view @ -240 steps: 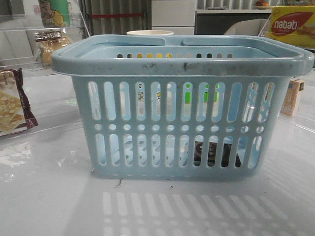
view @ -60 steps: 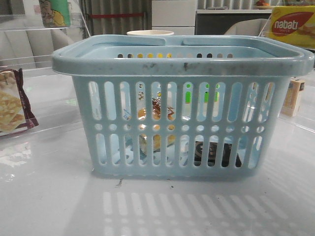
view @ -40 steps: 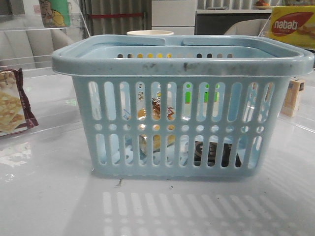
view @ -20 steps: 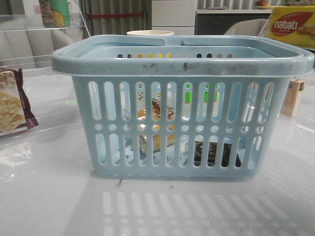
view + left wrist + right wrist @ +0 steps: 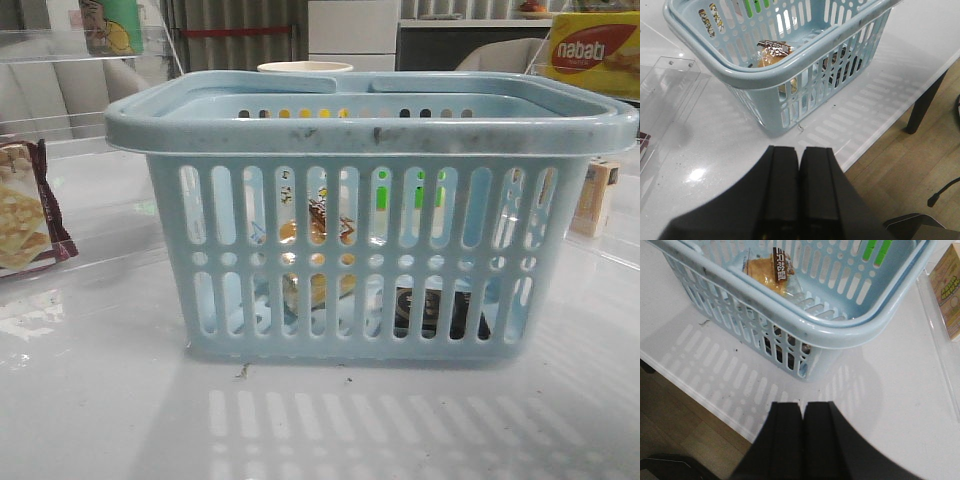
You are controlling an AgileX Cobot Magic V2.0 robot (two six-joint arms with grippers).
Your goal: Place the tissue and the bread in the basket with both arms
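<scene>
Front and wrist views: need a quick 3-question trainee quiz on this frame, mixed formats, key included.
1. True or false: the clear bag of golden-yellow buns lies inside the pale blue slotted plastic basket.
2. Where is the small black tissue pack? A) on the table beside the basket B) on the basket floor, behind the front slots C) in a gripper
3. Fill in: the left gripper and right gripper are both ____ and hold nothing.

Key: 1 true; 2 B; 3 shut.
</scene>
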